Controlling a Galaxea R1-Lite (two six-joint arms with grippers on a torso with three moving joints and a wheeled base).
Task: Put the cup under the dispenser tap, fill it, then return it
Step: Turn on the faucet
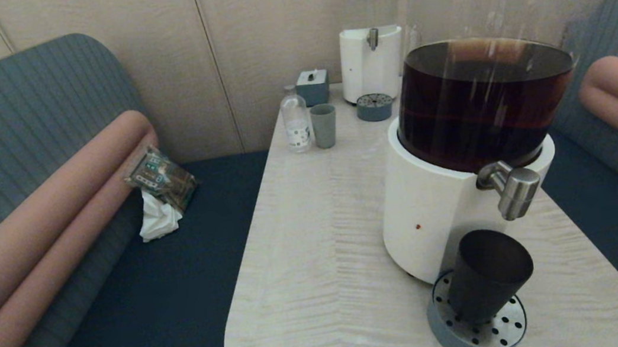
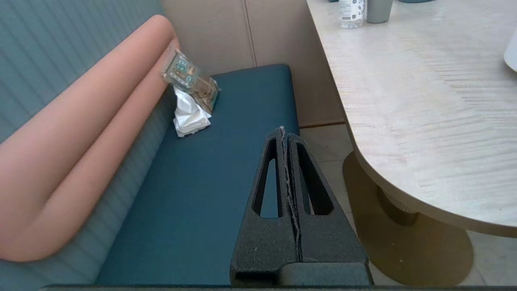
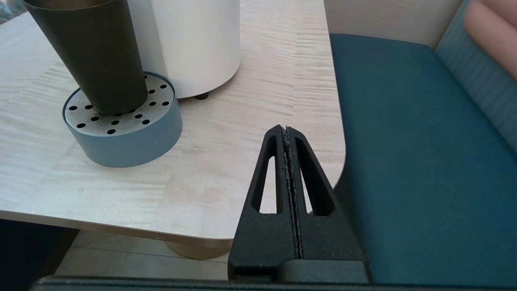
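The dark tapered cup (image 1: 486, 275) stands upright on the round perforated drip tray (image 1: 509, 331), just below the brushed-steel dispenser tap (image 1: 512, 187) of the large white-based dispenser (image 1: 431, 217) holding dark brown liquid. In the right wrist view the cup (image 3: 95, 56) and drip tray (image 3: 129, 137) sit well off to one side of my right gripper (image 3: 285, 128), which is shut and empty above the table's near right corner. My left gripper (image 2: 282, 129) is shut and empty, hanging over the blue bench seat beside the table. Neither gripper shows in the head view.
A pale grey-green cup (image 1: 324, 126), a small clear bottle (image 1: 295, 118), a grey box (image 1: 313, 86) and a second dispenser with clear liquid (image 1: 370, 40) with its own drip tray (image 1: 375, 107) stand at the table's far end. A snack packet and tissue (image 1: 159, 190) lie on the left bench.
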